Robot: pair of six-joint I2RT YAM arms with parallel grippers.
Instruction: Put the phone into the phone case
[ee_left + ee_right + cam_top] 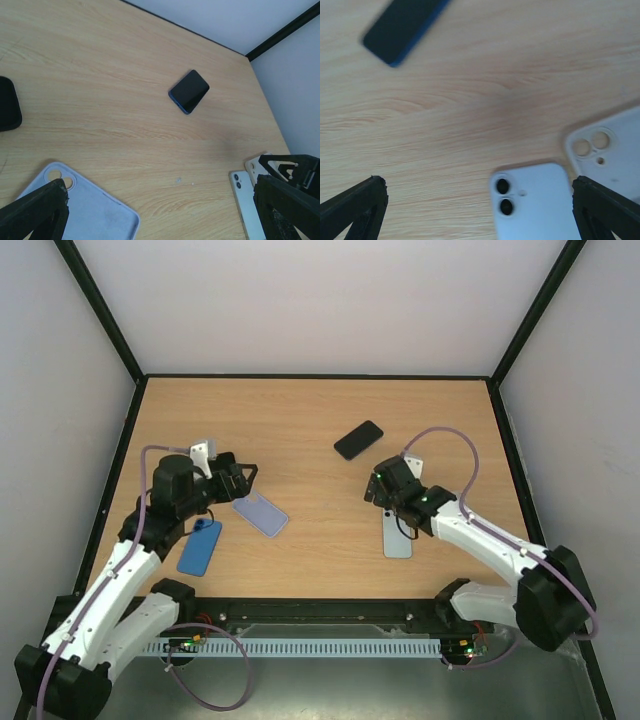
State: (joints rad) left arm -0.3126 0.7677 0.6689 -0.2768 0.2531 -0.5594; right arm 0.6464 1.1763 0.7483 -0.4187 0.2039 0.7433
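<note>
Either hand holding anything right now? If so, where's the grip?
Nothing held. Left hand and right hand are both open above the table.

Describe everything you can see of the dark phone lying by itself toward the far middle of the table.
The dark phone is a slim rectangle with rounded corners. Its upward face is plain, smooth black, and the left wrist view shows a blue rim along its edges. It lies flat on the wooden table, turned diagonally to the table's sides. Nothing touches it or rests on it. In the right wrist view it appears only in part, cut off by the top of the picture.
</note>
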